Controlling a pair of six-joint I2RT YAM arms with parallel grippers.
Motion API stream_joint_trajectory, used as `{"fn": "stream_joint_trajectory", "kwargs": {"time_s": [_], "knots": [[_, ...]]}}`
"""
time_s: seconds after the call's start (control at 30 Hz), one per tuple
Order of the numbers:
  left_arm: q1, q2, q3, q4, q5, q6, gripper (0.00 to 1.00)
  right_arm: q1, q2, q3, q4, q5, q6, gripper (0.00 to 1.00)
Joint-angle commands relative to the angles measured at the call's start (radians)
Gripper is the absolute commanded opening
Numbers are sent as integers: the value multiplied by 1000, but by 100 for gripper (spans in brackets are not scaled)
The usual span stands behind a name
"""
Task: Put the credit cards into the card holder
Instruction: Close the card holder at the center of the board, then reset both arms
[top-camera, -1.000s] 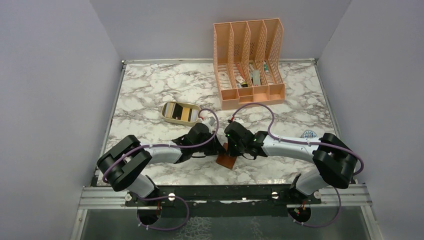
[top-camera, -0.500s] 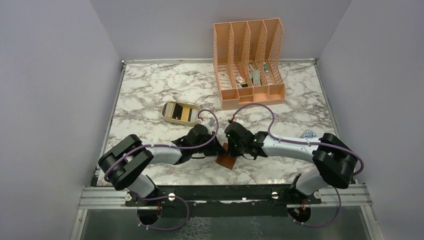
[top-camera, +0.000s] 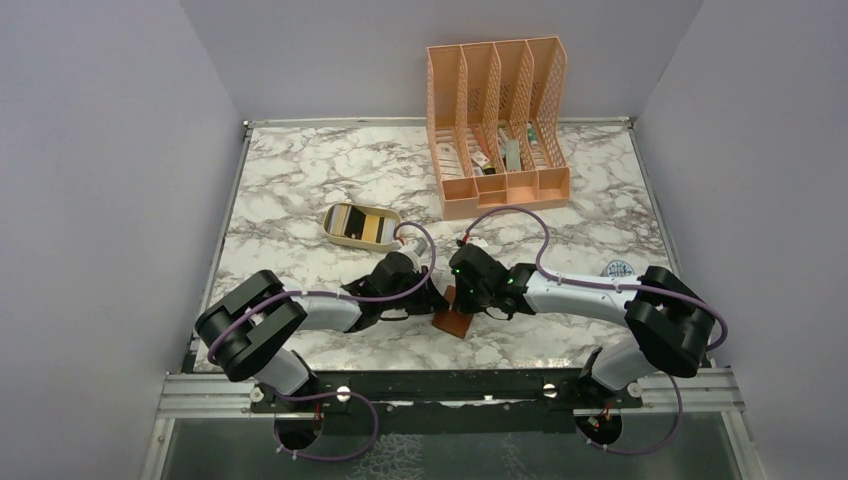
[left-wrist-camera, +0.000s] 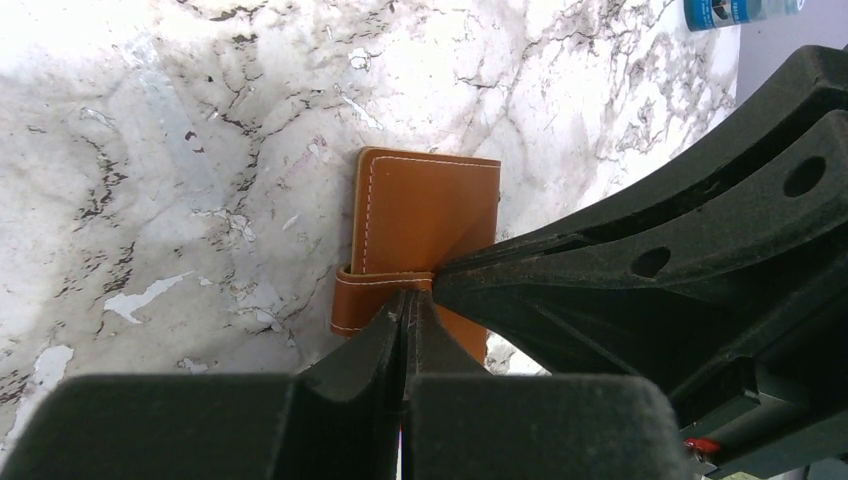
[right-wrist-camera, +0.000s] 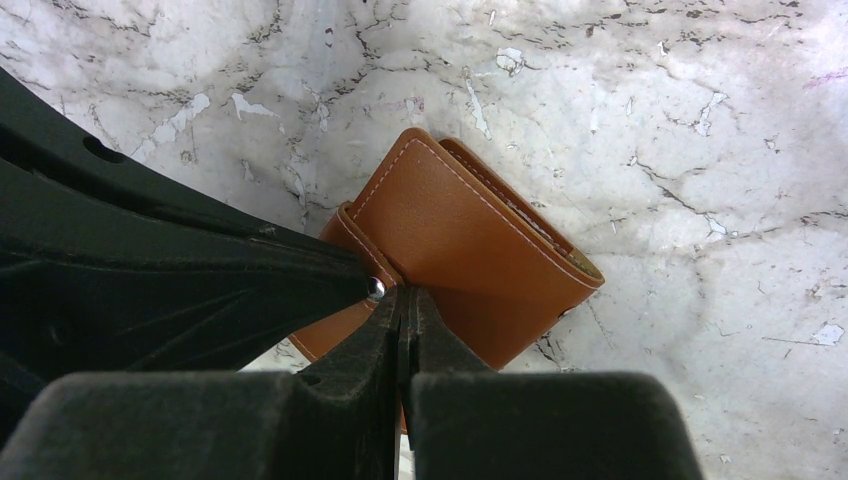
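Judging from how things lie, the task is nearly done. The small brown leather bifold card holder (top-camera: 455, 324) lies shut and flat on the marbled white counter (top-camera: 300, 180), close to its near edge, between the two arms. Other pale, dark and gold-toned plastic credit cards (top-camera: 362, 224) sit apart from it in a small beige oval tray (top-camera: 326, 226), farther back and to the left. The loading is over, so only pressing the snap shut and drawing back are left to do.

The left hand (left-wrist-camera: 404, 318) has its fingers pressed together, tips at the narrow leather snap tab (left-wrist-camera: 365, 290). The right hand (right-wrist-camera: 400, 300) is likewise pressed together, its tips meeting the left hand's right by a small silver snap stud (right-wrist-camera: 375, 290). Whether either pinches a sliver of the tab cannot be told.

The holder rests broad face up. In the left wrist view its long axis runs straight away from the hand, the tab crossing its nearer end. In the right wrist view it lies on a diagonal, its layered edge turned away from the hand.
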Motion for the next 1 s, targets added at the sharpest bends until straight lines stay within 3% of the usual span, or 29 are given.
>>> {"fn": "stream_joint_trajectory", "kwargs": {"time_s": [0.0,0.23,0.47,0.57,0.73,0.77,0.8,0.97], "knots": [[-11,42,-22,-138,-18,59,0,7,6,-19,19,6,14,1],[-11,-17,78,-205,-28,82,3,7,-49,24,-59,46,16,2],[-10,-167,280,-463,-178,180,37,7,-254,76,-197,151,14,32],[-10,-226,381,-599,-254,244,47,8,-380,75,-242,192,26,48],[-9,-346,486,-738,-340,319,63,6,-609,88,-327,261,31,86],[-9,-369,497,-759,-358,329,77,6,-644,100,-349,280,31,96],[-9,-396,505,-778,-376,335,96,7,-674,118,-375,300,31,98],[-8,-530,529,-848,-403,359,99,7,-779,219,-513,417,42,100]]}}
